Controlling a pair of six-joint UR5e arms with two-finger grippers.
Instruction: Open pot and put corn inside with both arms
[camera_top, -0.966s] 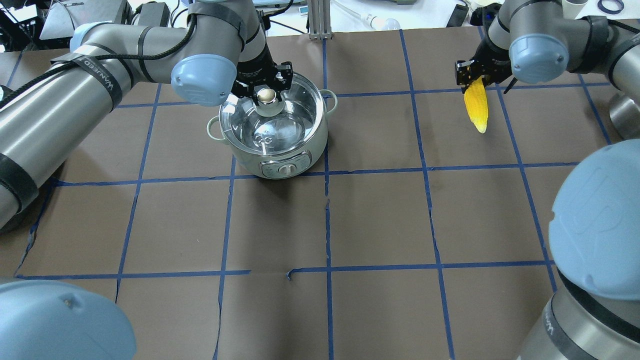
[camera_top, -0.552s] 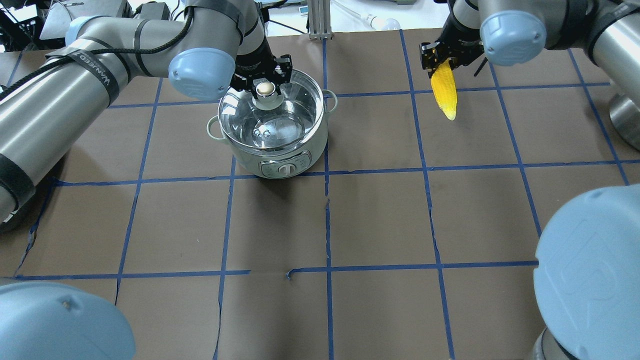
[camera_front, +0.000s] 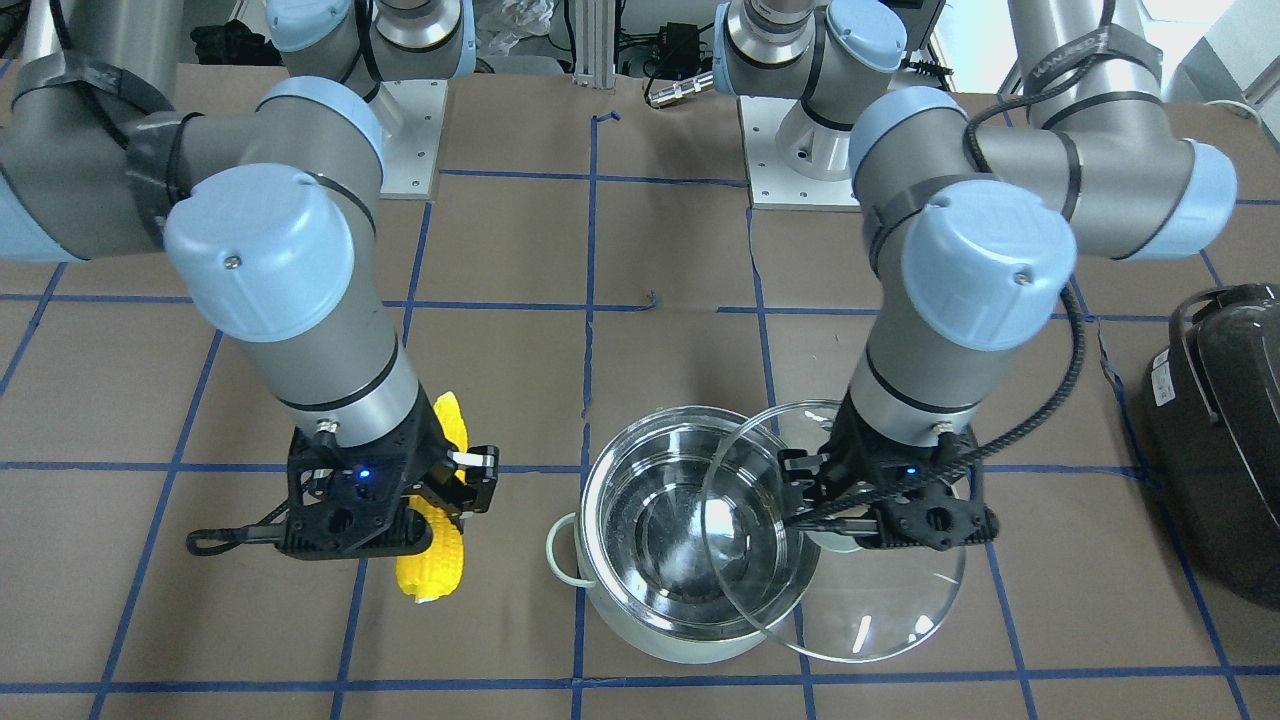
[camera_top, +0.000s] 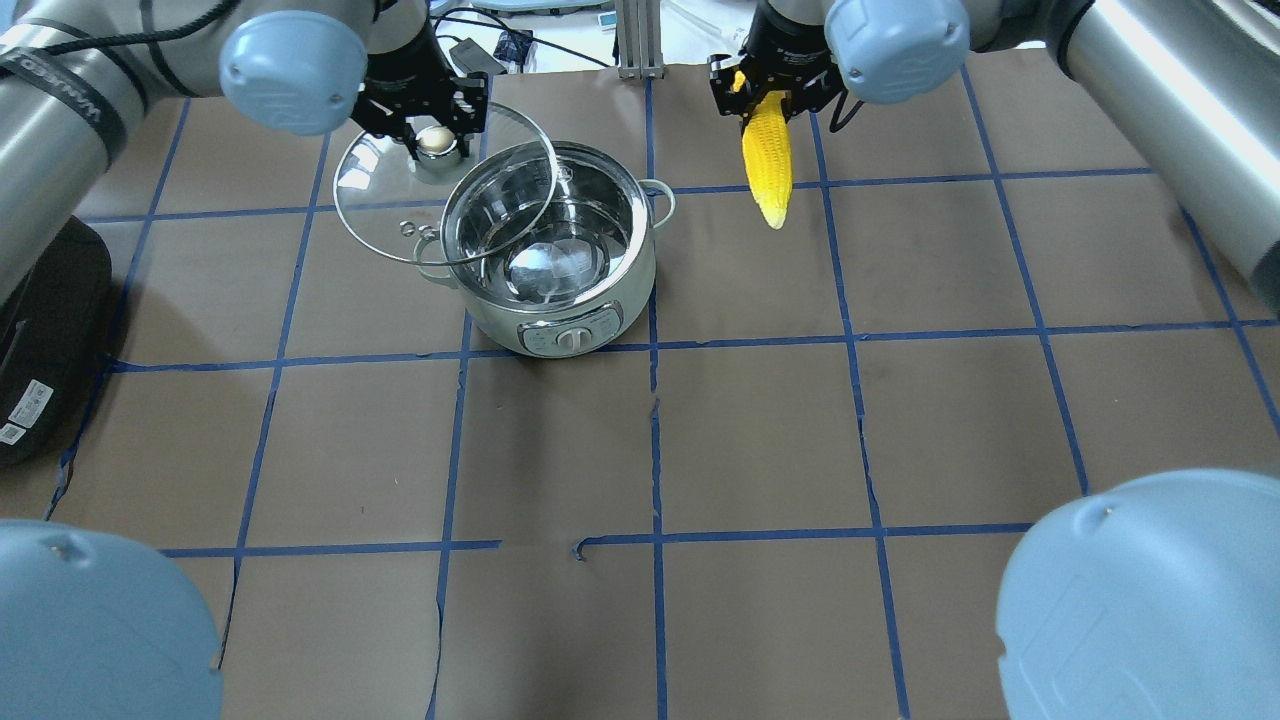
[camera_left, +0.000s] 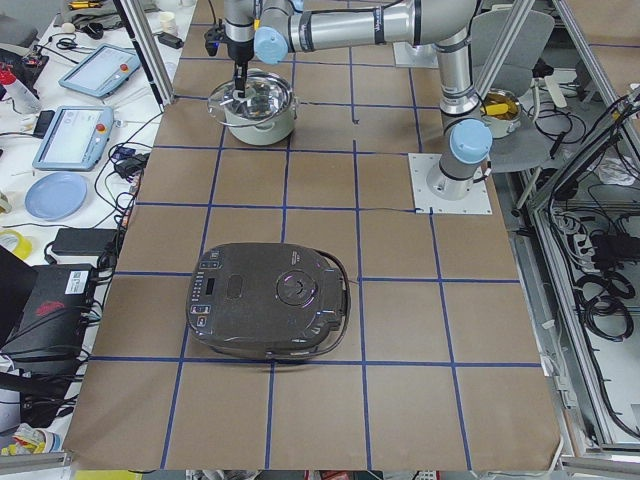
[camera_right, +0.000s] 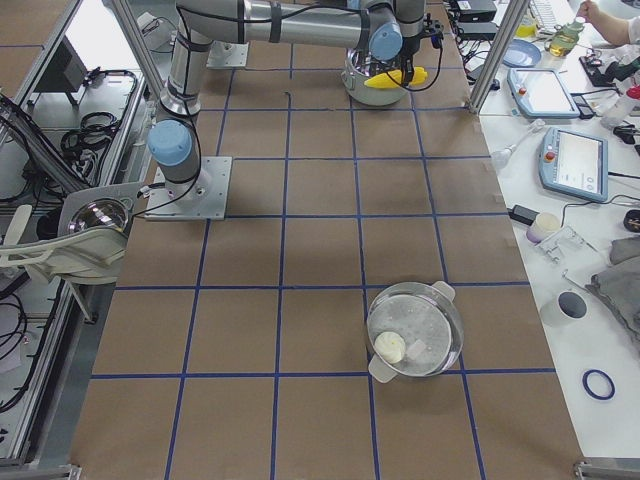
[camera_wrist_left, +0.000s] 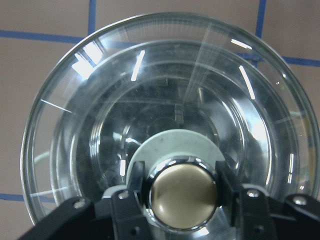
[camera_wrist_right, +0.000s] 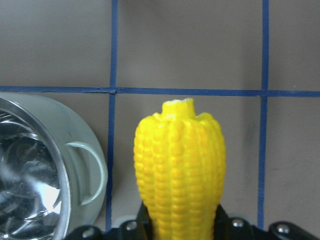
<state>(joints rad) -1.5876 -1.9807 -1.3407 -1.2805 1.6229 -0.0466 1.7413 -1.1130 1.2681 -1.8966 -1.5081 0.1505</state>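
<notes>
The mint-green pot stands open, its steel inside bare. My left gripper is shut on the pale knob of the glass lid. It holds the lid raised and shifted to the pot's far left, still overlapping the rim. In the front view the lid hangs tilted beside the pot. My right gripper is shut on the thick end of the yellow corn, in the air to the pot's right. The right wrist view shows the corn beside a pot handle.
A large dark grey appliance sits at the table's left edge, on the right in the front view. A second, open steel pot stands far off at the right end. Blue tape lines grid the brown table cover.
My left gripper has lifted the lid off the pot and carried it back and to the left. My right gripper has carried the corn leftward, close to the pot.
</notes>
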